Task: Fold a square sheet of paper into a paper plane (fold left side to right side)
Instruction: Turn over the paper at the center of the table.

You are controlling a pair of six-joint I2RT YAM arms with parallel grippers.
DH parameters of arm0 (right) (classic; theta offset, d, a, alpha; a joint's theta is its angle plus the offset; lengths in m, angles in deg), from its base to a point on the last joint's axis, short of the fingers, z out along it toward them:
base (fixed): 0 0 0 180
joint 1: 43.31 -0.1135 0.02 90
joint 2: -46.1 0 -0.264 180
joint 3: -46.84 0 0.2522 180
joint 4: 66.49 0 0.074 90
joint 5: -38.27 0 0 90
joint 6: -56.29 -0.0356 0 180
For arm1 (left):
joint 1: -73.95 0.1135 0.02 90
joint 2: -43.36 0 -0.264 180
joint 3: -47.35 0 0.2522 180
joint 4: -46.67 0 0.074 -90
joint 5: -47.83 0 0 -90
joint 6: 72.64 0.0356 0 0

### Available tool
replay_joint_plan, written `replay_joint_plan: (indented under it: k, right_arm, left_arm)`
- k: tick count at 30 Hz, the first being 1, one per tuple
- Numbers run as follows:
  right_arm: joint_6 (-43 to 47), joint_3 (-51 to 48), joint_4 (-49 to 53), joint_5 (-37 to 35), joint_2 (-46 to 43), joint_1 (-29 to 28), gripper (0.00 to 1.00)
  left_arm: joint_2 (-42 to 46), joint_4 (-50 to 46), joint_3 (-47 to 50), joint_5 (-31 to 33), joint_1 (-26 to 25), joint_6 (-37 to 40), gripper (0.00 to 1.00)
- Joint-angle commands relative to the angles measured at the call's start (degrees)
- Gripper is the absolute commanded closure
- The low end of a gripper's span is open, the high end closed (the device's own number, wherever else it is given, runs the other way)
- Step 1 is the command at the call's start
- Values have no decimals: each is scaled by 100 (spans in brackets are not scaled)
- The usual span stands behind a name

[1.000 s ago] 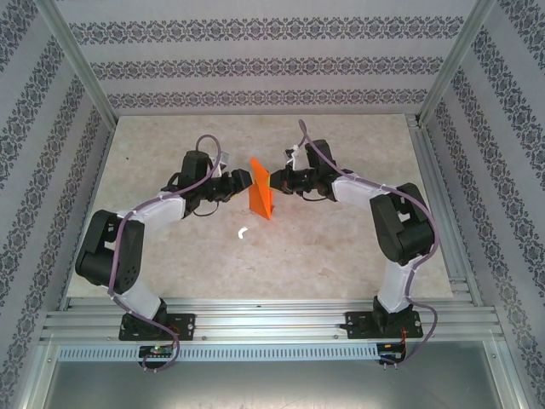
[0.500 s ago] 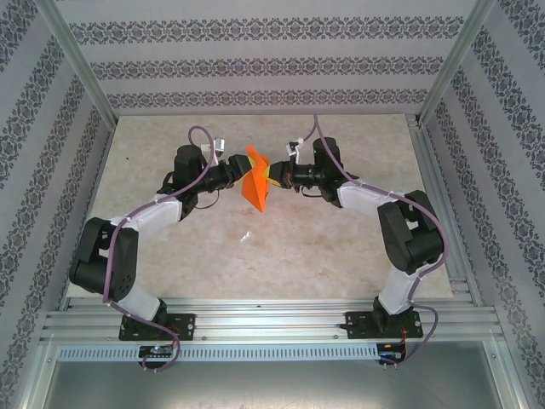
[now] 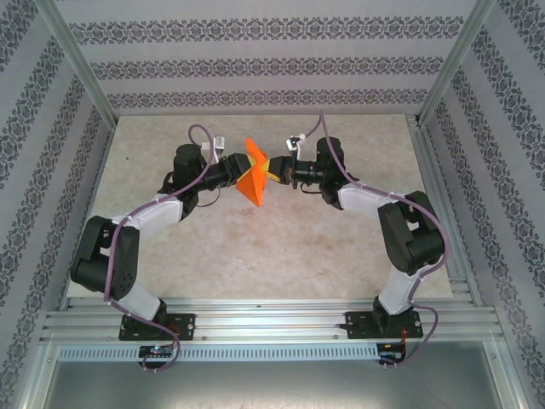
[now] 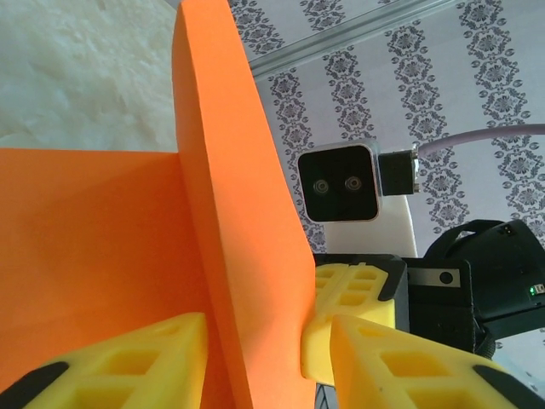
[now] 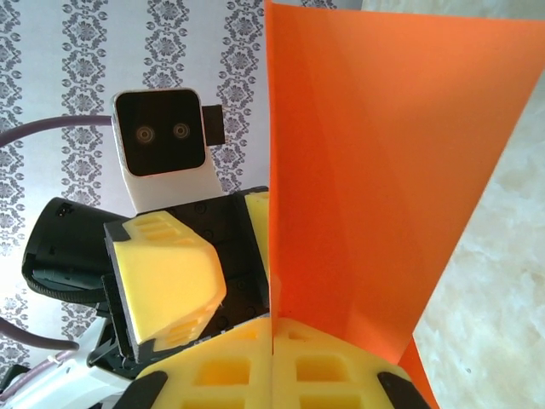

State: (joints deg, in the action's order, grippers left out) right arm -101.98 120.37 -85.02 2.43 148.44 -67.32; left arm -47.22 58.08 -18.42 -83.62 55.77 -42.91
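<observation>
- Orange paper [image 3: 253, 179] is held in the air above the table [image 3: 298, 247], towards its rear middle, between the two arms. No edge touches the surface.
- The paper is partly folded. In the left wrist view one flap [image 4: 247, 213] stands upright from a flatter panel [image 4: 94, 239].
- Right gripper [image 3: 271, 170]: jaws pressed together and pinching the paper. In the right wrist view the sheet rises straight out of the seam between the two yellow fingers [image 5: 213, 375].
- Left gripper [image 3: 241, 168]: jaws spread, one yellow finger [image 4: 128, 362] on each side of the upright flap. The near finger sits against the paper. Contact on the other side cannot be told.
- The grippers face each other, fingertips close together at the paper.
</observation>
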Motion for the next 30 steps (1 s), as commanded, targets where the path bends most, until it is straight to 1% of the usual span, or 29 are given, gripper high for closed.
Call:
replay_joint_plan:
  k: [1,4,8,13,14,19,23,24,25,27,30]
  right_arm:
    - [-125,-66,-356,59,-55,-86,100]
    - [-128,-68,-332,47,-48,-100,100]
    - [-134,-75,-335,30,-57,-104,100]
    - [-26,-139,-193,-56,-150,-58,100]
    - [70,-147,-103,-91,-206,-47,99]
    - [808,-237,849,-370,-724,124,81]
    - [1326,-475,1359,-618,-1194,330,60]
    - [1434,-537,1400,-606,-1270,327,54]
    - [1491,-594,1387,-590,-1325,319,51]
    - [1450,-810,1101,-596,-1427,258,43]
    - [1250,-1037,582,-615,-1480,81,34]
  left_arm:
    - [-56,388,-90,-122,-51,-42,64]
    - [-56,395,-91,-118,-59,-41,70]
    - [-56,372,-116,-143,-69,-11,80]
    - [-40,279,-134,-143,-81,75,87]
    - [-24,253,-143,-143,-87,98,89]
    - [52,153,-206,-127,-114,172,95]
    - [57,136,-377,-70,-166,121,96]
    - [54,171,-423,-40,-186,73,96]
    - [54,218,-463,-5,-207,17,97]
    - [51,316,-568,65,-250,-82,98]
    - [42,370,-716,156,-299,-172,99]
